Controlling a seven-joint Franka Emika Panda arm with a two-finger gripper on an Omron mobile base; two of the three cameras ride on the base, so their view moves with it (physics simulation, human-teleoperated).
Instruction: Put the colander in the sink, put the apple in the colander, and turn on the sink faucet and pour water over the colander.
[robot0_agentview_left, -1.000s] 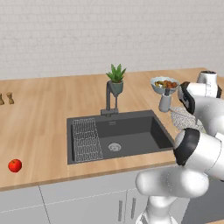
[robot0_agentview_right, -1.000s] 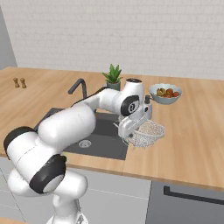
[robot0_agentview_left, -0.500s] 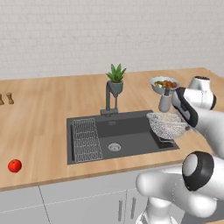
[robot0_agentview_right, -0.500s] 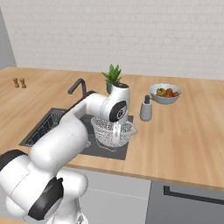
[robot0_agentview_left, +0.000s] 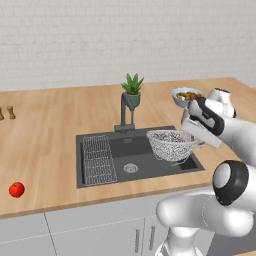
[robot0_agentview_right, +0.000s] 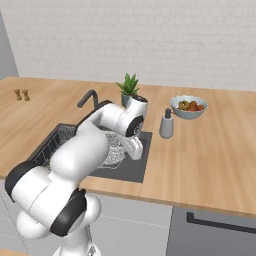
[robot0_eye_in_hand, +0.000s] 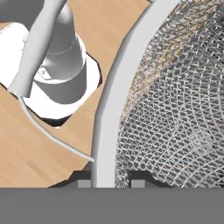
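A: What is seen nearest on the desk (robot0_agentview_left: 50, 150)?

B: One red apple (robot0_agentview_left: 16, 189) is found close to the front edge, at the far left of the left base view, well apart from the sink (robot0_agentview_left: 135, 165).

A: And in the sink?

B: One round drain (robot0_agentview_left: 130, 168) is counted in the dark basin, and one flat wire rack (robot0_agentview_left: 98, 160) is laid on its left side. One colander (robot0_agentview_left: 171, 145) is held over the right half of the basin, clear of its floor and roughly level.

A: How is the colander held?

B: Its thin rim (robot0_eye_in_hand: 114, 109) is clamped between the two fingertips of the end effector (robot0_eye_in_hand: 105, 183), as shown in the hand view; the jaws are closed tight on that rim. The mesh bowl is seen to the right of the rim there.

A: What is placed behind the sink?

B: One sink faucet (robot0_agentview_left: 124, 112) is mounted at the back edge, and one potted plant (robot0_agentview_left: 132, 90) is set just behind it. One grey soap dispenser (robot0_agentview_right: 166, 125) is stood to the right of the sink, and one white bowl of fruit (robot0_agentview_right: 188, 106) is placed further back beyond it.

A: Anything further?

B: Two small shakers (robot0_agentview_left: 6, 112) are stood side by side at the far left of the desk, near the wall.
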